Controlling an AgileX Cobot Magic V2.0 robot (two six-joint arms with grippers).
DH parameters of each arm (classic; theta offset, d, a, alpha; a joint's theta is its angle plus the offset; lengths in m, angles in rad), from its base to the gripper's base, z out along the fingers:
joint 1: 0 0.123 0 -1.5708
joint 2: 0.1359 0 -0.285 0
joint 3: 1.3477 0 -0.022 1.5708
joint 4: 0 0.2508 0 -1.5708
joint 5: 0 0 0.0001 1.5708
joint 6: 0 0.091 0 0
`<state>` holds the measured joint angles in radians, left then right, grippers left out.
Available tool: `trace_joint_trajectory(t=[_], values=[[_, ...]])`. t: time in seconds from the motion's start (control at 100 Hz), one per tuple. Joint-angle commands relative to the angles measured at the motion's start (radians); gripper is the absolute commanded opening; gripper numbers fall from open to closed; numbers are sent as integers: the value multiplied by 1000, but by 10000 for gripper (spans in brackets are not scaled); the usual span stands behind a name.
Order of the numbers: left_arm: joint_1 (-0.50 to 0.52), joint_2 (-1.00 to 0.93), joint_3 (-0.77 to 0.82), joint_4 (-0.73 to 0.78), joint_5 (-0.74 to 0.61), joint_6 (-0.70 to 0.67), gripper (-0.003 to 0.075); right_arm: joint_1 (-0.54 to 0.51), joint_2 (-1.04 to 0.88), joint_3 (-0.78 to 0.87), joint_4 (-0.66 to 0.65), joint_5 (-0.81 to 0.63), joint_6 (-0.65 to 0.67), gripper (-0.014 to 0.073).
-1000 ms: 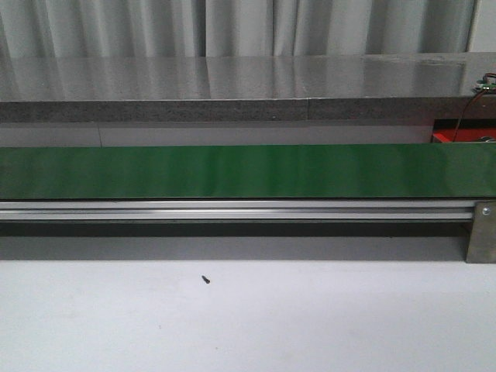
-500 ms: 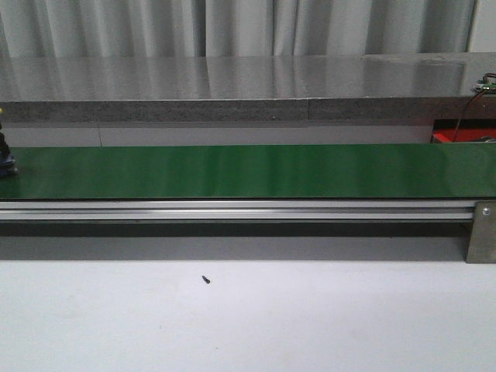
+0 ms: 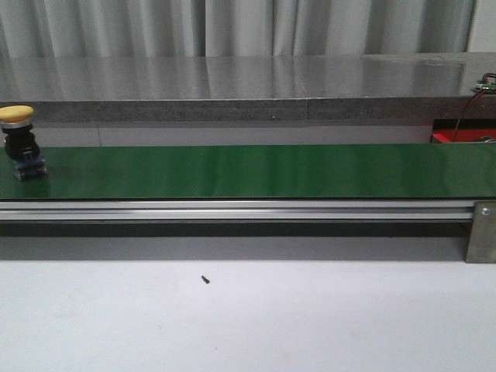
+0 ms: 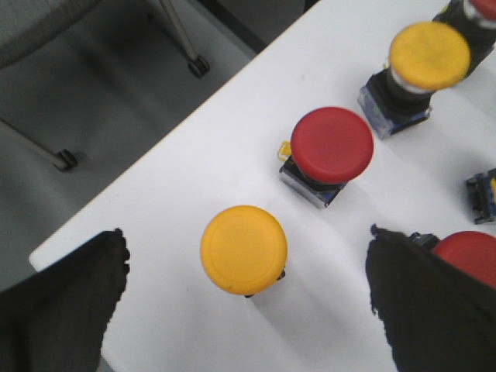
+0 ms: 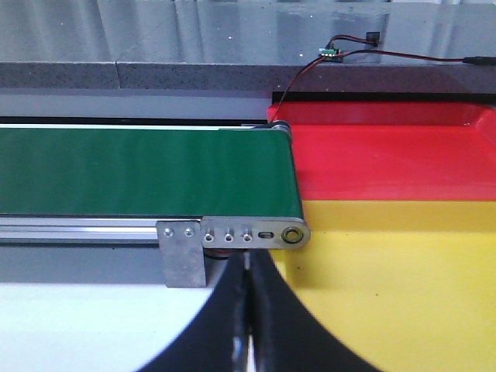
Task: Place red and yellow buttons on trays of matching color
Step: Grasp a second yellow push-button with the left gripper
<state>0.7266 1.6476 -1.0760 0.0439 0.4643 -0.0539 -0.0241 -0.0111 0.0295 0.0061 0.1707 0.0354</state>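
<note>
The left gripper (image 4: 246, 310) stood wide open and held nothing; a yellow button (image 4: 243, 249) sat between its jaws on a white table (image 4: 186, 178), with a red button (image 4: 331, 146) just beyond. The right gripper (image 5: 248, 325) was closed and empty, before the yellow tray (image 5: 403, 279) and the red tray (image 5: 387, 159). Farther off, another yellow-capped button (image 3: 21, 139) stood upright at the left end of the green belt (image 3: 256, 170), with a grey counter (image 3: 232, 81) and curtains (image 3: 232, 27) behind.

A grey workroom behind a white bench

Pale pleated curtains (image 3: 232, 27) are seen hung along the back wall, above a long speckled grey stone ledge (image 3: 232, 85) on which soft light is reflected. A dark floor (image 4: 93, 101) with castered chair legs (image 4: 182, 39) is shown beside the white bench (image 3: 248, 318).
</note>
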Motion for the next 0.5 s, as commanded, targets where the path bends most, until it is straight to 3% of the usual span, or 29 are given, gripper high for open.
trace_joint_trajectory(t=[0.0, 0.38, 0.49], values=[[2, 14, -23, -14, -54, -14, 585, 1, -17, -19, 1, -85, -3, -69], [2, 105, -23, -20, -90, -14, 584, 1, -17, -19, 1, -85, -3, -69], [2, 105, -23, -20, -125, -14, 539, 1, -17, -19, 1, -85, -3, -69]])
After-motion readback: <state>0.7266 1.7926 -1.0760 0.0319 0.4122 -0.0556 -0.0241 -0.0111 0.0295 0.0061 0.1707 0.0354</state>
